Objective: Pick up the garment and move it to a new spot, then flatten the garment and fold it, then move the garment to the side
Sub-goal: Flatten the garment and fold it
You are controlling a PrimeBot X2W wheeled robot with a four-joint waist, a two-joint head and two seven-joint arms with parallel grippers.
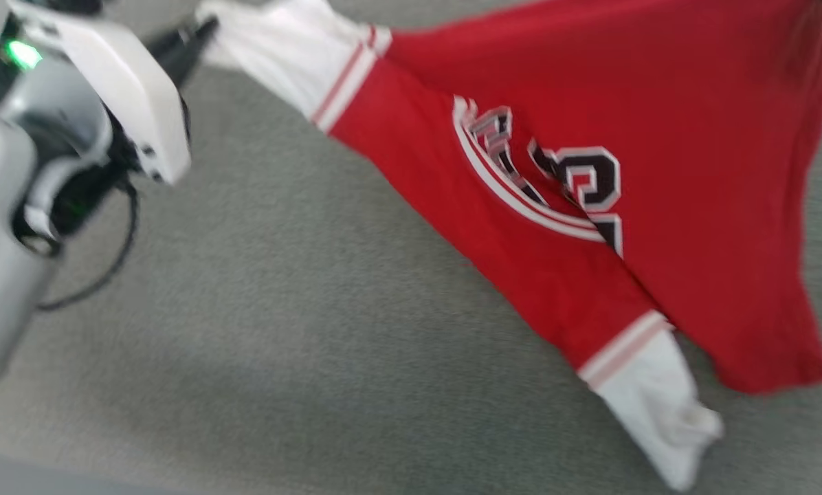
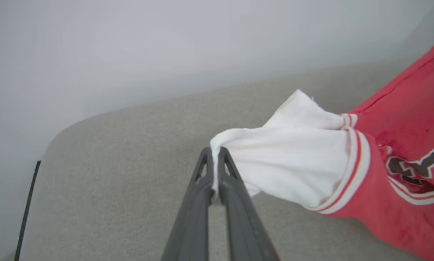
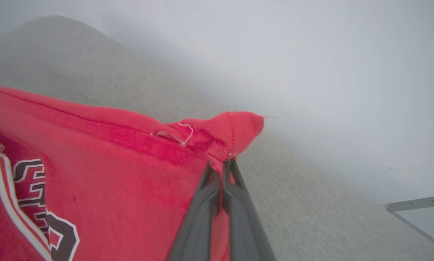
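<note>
Left gripper [image 2: 215, 154] and right gripper [image 3: 222, 165] hang over a grey fabric surface [image 1: 280, 309] with the garment [image 1: 693, 137] stretched between them. Left fingers, pressed together, pinch its white sleeve [image 2: 286, 163] at their tips; right fingers, likewise clamped, pinch a red corner [image 3: 238, 127].

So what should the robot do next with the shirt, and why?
Probably lower both grippers together, keeping the shirt taut, to lay it on the grey surface. The left gripper pinches a white sleeve, the right gripper a red corner, and the shirt hangs stretched between them with its other sleeve drooping.
</note>
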